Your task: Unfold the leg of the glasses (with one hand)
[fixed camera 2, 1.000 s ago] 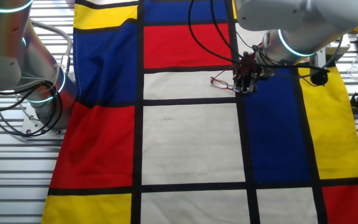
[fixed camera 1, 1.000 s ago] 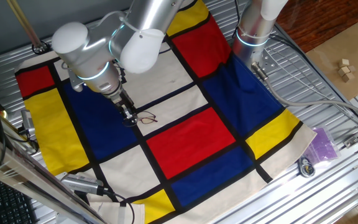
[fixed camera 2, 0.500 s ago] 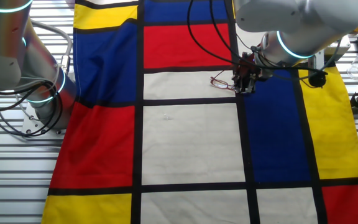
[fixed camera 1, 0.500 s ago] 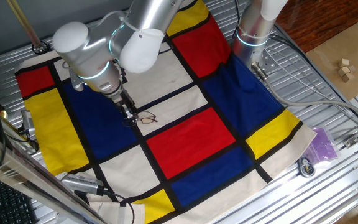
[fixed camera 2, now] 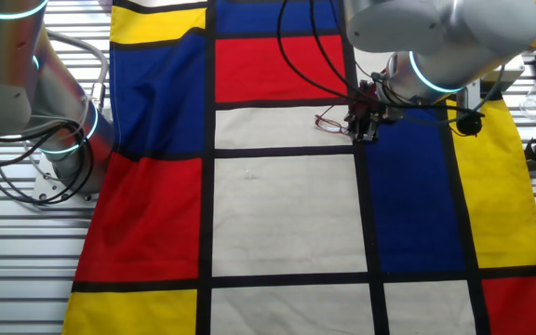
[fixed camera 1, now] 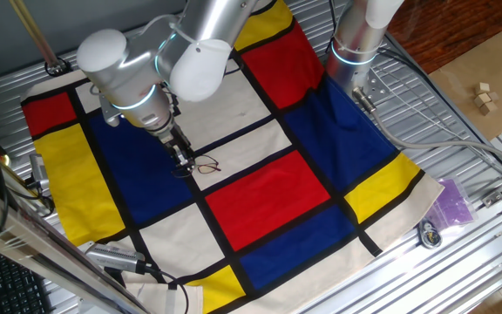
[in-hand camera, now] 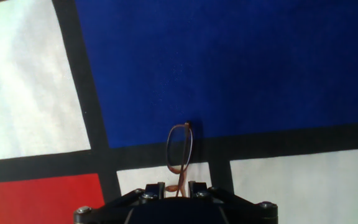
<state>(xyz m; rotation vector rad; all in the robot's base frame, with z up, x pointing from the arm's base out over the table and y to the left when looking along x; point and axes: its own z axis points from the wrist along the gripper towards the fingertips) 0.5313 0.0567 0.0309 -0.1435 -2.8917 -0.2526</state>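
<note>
The glasses (fixed camera 1: 206, 164) are a tiny thin reddish-brown wire pair lying on the checked cloth (fixed camera 1: 268, 196), on a white square by a black line. My gripper (fixed camera 1: 181, 164) points down at their middle. In the other fixed view the gripper (fixed camera 2: 365, 130) sits at the middle of the glasses (fixed camera 2: 328, 122). In the hand view one oval lens rim (in-hand camera: 180, 149) stands out ahead, over the black line, and the thin frame runs back between the two narrow-set fingers of the gripper (in-hand camera: 176, 185). The jaws stand close together around the wire.
A second arm's silver base (fixed camera 1: 356, 44) stands at the cloth's far right corner. Cables (fixed camera 1: 425, 131) run over the metal table beside it. A purple bag (fixed camera 1: 453, 202) and a small round part (fixed camera 1: 429, 234) lie off the cloth's right edge.
The arm and gripper have shifted very slightly along the cloth at the glasses. The glasses stay in about the same place.
</note>
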